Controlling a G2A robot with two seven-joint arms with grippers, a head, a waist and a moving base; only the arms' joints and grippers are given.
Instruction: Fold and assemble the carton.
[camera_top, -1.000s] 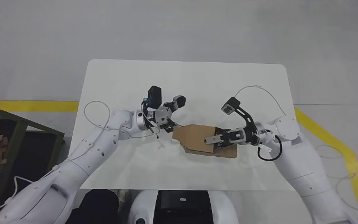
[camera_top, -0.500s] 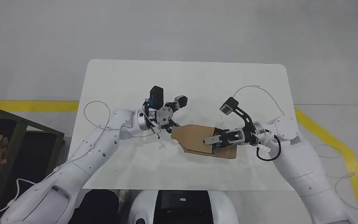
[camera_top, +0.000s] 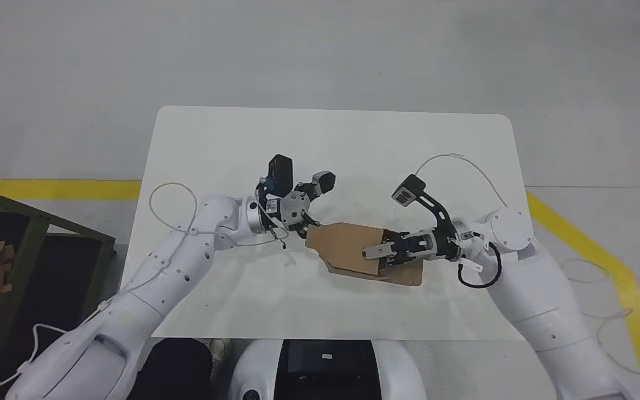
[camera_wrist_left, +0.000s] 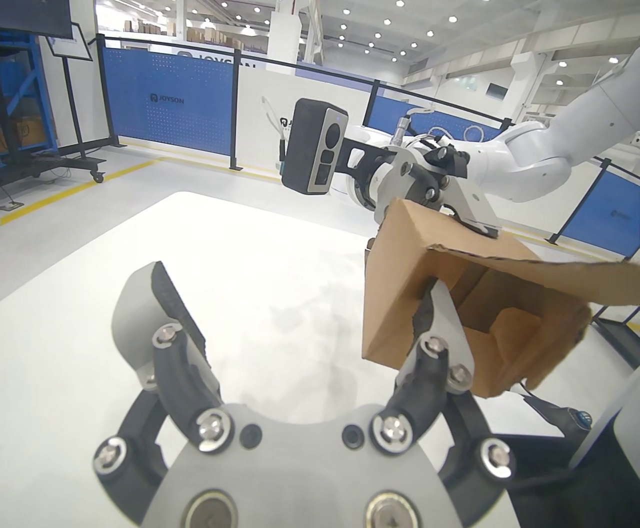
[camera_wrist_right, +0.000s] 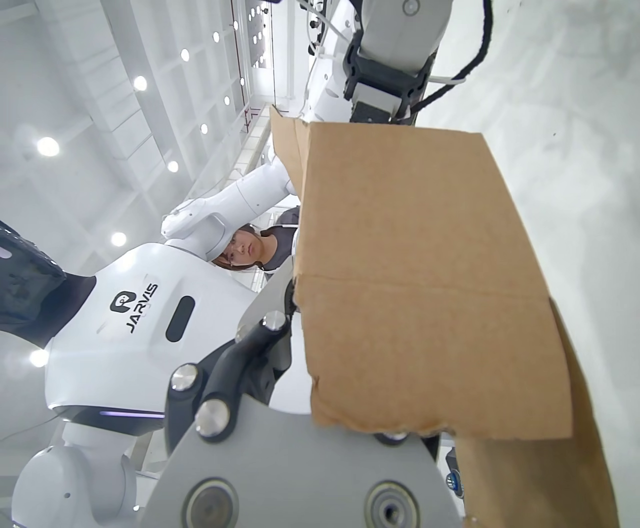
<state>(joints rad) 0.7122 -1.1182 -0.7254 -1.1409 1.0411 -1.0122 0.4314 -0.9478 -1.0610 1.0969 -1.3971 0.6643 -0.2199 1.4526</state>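
Cardboard carton (camera_top: 340, 245) pinched by right claw (camera_top: 382, 250), left claw (camera_wrist_left: 299, 285) spread at its open end

Carton (camera_top: 347, 243): plain brown corrugated board, partly erected into a skewed tube with one end open and its flaps unfolded. The far end is clamped between the jaws of the right gripper (camera_top: 384, 250). The open end faces the left gripper (camera_wrist_left: 297, 280). One side wall stands between its spread jaws, touching one finger.
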